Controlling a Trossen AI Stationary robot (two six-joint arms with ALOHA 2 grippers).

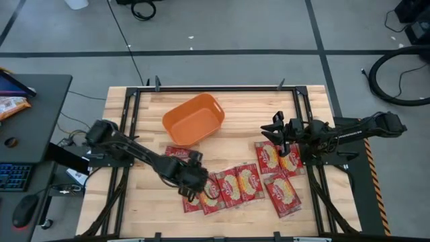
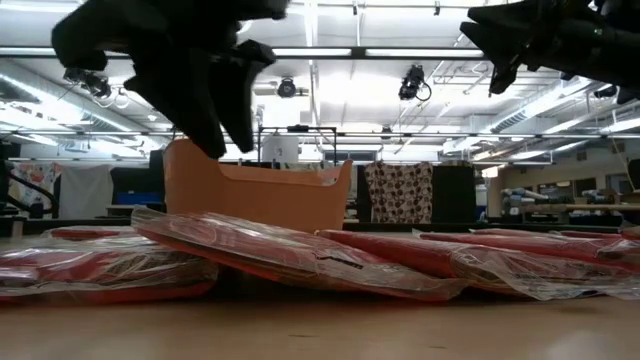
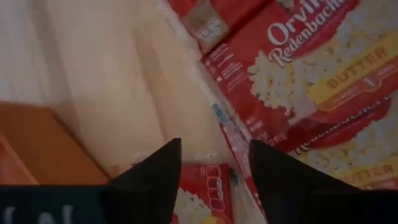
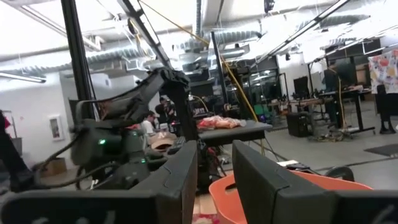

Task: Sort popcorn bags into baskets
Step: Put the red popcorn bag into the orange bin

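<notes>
Your orange basket (image 1: pixel 193 120) sits empty; every popcorn bag (image 1: pixel 240 182) remains on the table (image 1: pixel 134 208). Left end effector (image 1: pixel 191 193) hovers released, grasping nothing.

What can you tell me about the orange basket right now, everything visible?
The orange basket is a rectangular plastic tub with rounded corners and a rolled rim, sitting upright on the wooden table toward its far side, turned at an angle to the table edges. Its inside looks empty from above. One red popcorn bag lies just at its near side; contact is unclear. Neither end effector touches it.
</notes>
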